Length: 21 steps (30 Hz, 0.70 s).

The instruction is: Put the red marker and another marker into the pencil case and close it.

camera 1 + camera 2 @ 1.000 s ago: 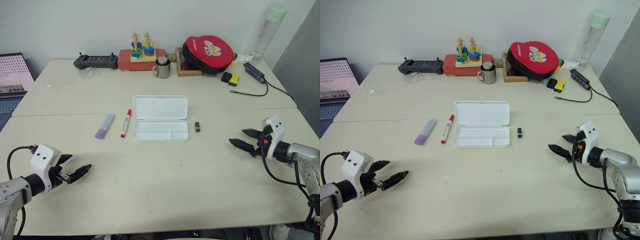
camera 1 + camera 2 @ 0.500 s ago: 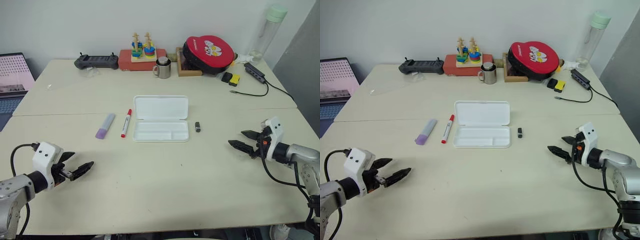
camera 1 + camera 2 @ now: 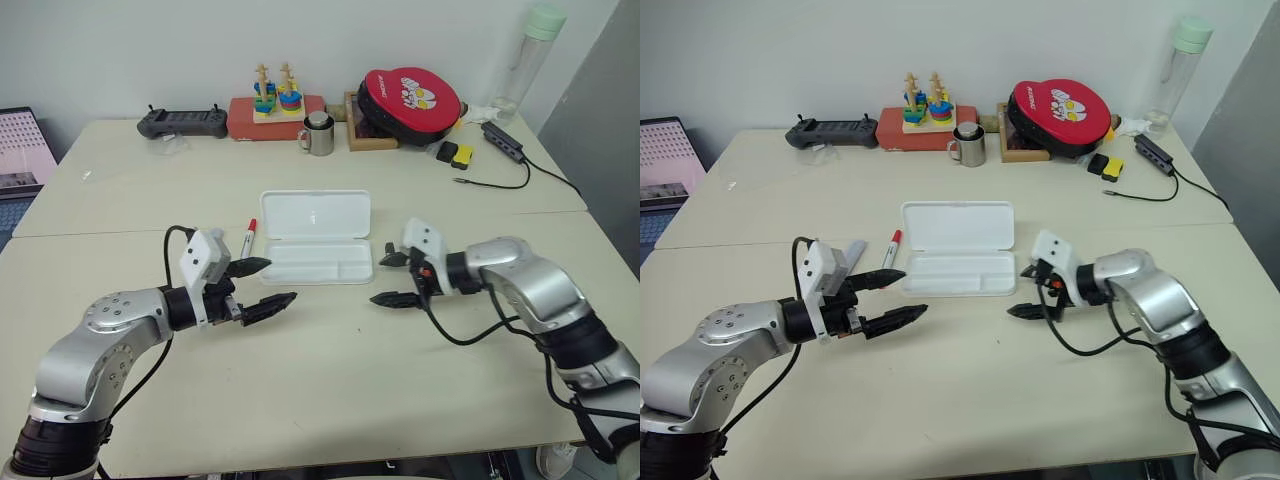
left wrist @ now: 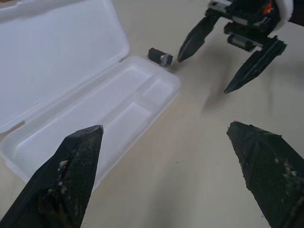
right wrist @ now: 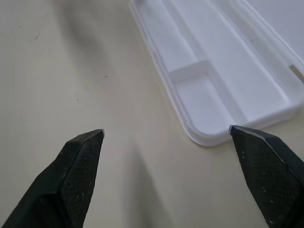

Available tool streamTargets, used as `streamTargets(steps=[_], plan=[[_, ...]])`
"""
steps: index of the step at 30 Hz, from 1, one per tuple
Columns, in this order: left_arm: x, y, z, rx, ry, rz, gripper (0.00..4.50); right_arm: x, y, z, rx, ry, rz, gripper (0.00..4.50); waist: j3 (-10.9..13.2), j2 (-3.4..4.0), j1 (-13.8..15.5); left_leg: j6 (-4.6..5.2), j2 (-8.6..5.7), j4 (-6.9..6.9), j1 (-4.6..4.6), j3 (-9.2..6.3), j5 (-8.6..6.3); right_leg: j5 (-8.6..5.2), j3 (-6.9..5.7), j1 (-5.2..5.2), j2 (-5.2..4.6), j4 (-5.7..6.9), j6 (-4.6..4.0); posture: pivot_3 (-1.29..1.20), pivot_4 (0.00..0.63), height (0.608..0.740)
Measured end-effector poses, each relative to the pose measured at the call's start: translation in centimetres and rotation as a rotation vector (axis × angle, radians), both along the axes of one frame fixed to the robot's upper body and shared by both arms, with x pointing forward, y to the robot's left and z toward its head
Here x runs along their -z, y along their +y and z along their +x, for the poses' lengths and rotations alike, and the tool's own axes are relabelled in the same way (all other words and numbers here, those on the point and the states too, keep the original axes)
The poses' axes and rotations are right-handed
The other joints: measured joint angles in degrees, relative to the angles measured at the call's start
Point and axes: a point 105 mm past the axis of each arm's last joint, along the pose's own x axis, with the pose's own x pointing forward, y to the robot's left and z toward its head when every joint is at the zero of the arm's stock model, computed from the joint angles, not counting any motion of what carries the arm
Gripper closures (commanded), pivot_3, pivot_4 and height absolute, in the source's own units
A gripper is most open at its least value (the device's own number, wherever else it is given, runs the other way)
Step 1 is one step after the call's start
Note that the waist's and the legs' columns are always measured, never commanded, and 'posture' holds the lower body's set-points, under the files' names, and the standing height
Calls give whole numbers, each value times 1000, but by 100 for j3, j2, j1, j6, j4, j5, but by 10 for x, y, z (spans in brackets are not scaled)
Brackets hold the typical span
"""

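Your left gripper (image 3: pixel 258 283) and right gripper (image 3: pixel 391 278) have swung inward, both spread wide and empty, flanking the open pencil case (image 3: pixel 316 237); red marker (image 3: pixel 247 239) untouched.

The pencil case (image 3: pixel 315 238) lies open mid-table, the red marker (image 3: pixel 247 239) just left, a small object (image 4: pixel 159 56) just right.

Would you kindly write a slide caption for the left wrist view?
Left gripper open over the table beside the open, empty pencil case, facing the open right gripper.
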Motion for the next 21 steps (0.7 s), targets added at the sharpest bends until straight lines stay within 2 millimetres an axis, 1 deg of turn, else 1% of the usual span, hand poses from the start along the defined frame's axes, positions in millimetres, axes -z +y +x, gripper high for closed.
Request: streamTargets(steps=[3,5,6,8,10,13,18,21], plan=[[-1,-4,2,29,-21,14,0,0,17,9,-30,-17,-16,68,0,0,-4,0,1,0,0,-3,0,0,-3,-1,0,2,0,0,150,740],[-1,-1,6,17,-31,20,0,4,22,12,-36,-11,-35,68,0,0,-9,0,0,-1,0,-2,0,0,-7,-3,0,2,0,0,150,740],[0,0,7,13,-35,24,0,9,23,13,-34,0,-53,236,0,0,-9,0,-1,-1,0,-2,0,0,-9,-4,0,2,0,0,150,740],[1,1,9,5,-37,21,0,8,26,16,-47,-6,-65,590,0,0,-21,0,-3,-1,0,3,0,0,-10,-5,0,2,0,0,150,740],[1,0,10,3,-45,17,0,8,27,17,-54,-10,-84,1065,-2,-2,-25,0,-1,-1,0,1,0,0,-12,-5,-1,3,0,0,150,740],[2,2,13,-9,-53,21,0,18,29,14,-65,23,-124,1665,-2,-2,-26,0,-2,-1,0,3,0,0,-11,-8,-1,5,0,0,150,740],[0,2,17,-21,-72,11,0,23,33,13,-76,22,-145,3034,-2,-2,-26,0,-2,1,0,2,0,0,-11,-8,-1,8,0,0,150,740],[0,2,17,-21,-77,13,0,23,34,14,-77,11,-153,3737,-2,-2,-28,0,-2,1,0,2,0,0,-11,-9,-1,9,0,0,150,740]])
